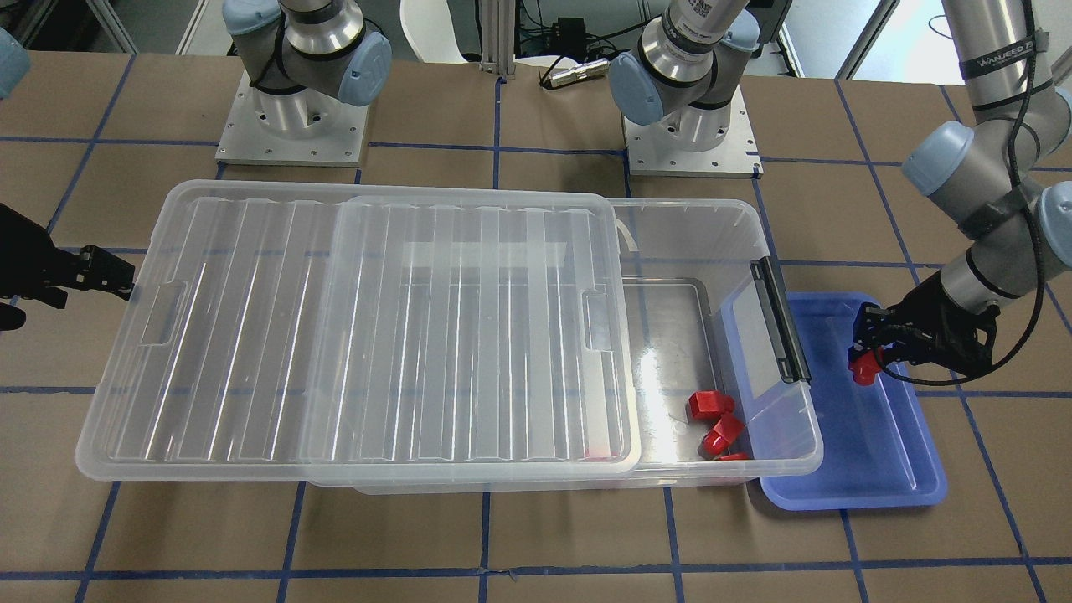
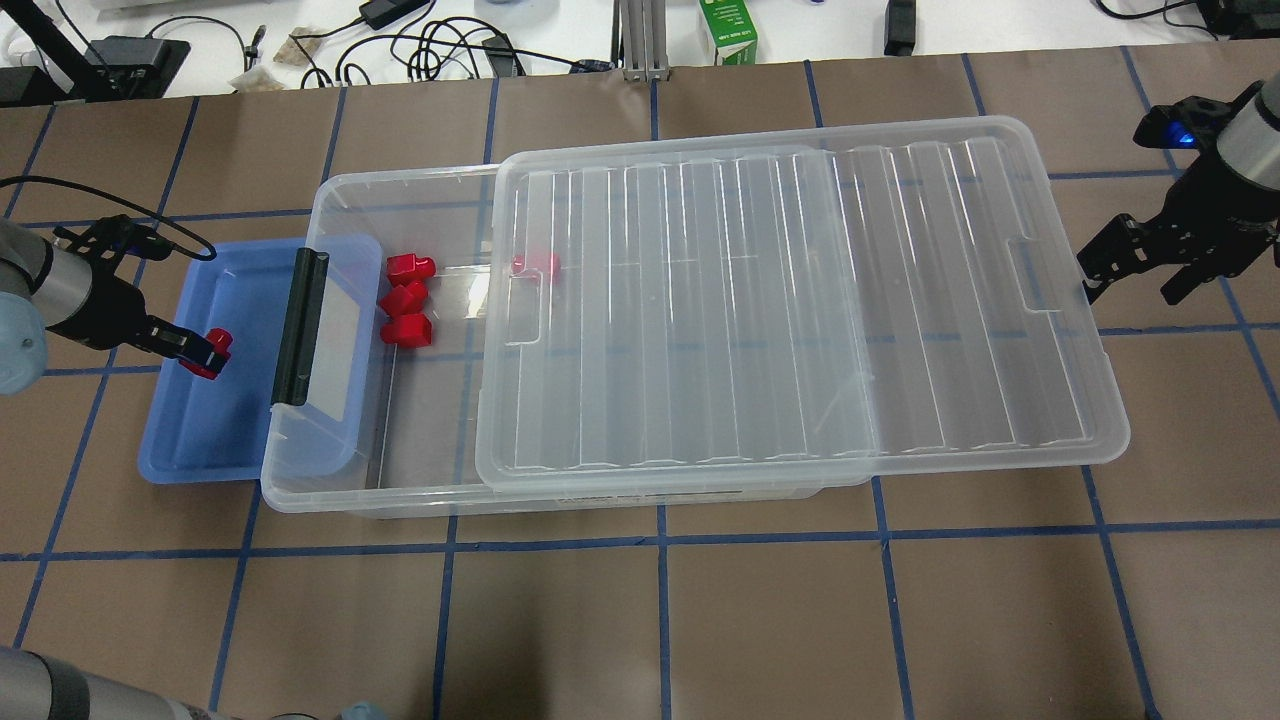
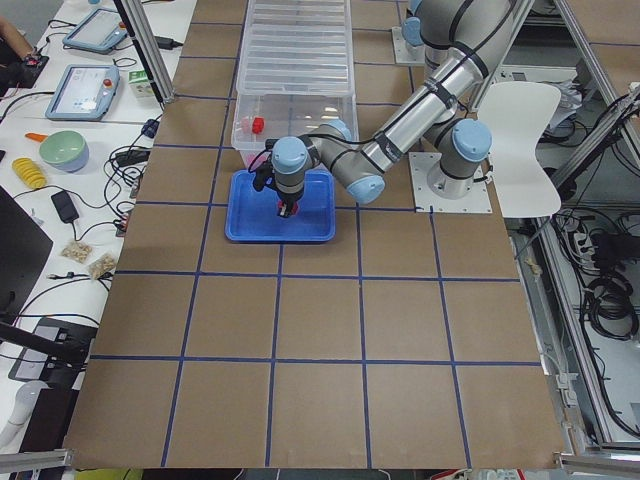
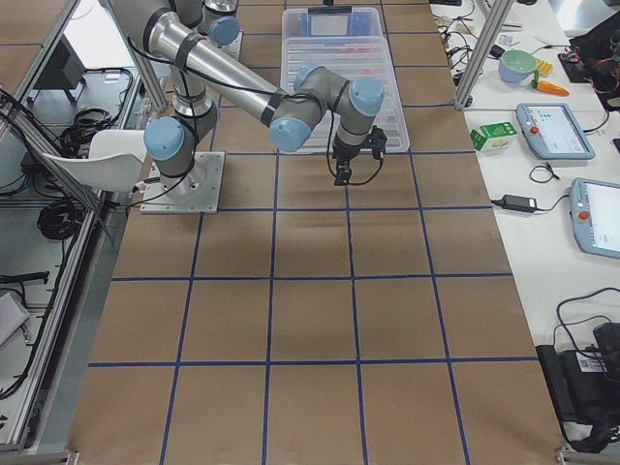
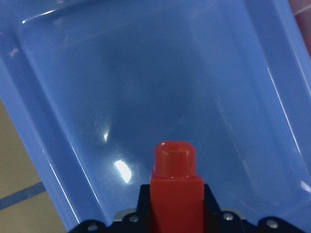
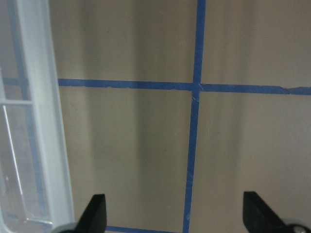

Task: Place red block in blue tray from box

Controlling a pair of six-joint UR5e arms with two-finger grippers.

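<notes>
My left gripper is shut on a red block and holds it over the blue tray; it also shows in the front view and the left wrist view, with the blue tray below. The clear box stands beside the tray, its ribbed lid slid toward my right, leaving the latch end open. Three red blocks lie in the open end; another red block shows under the lid edge. My right gripper is open and empty beyond the lid's far end.
The box's black latch overhangs the tray's edge. The brown table has a blue tape grid. Cables and a green carton lie along the far edge. The arm bases stand behind the box.
</notes>
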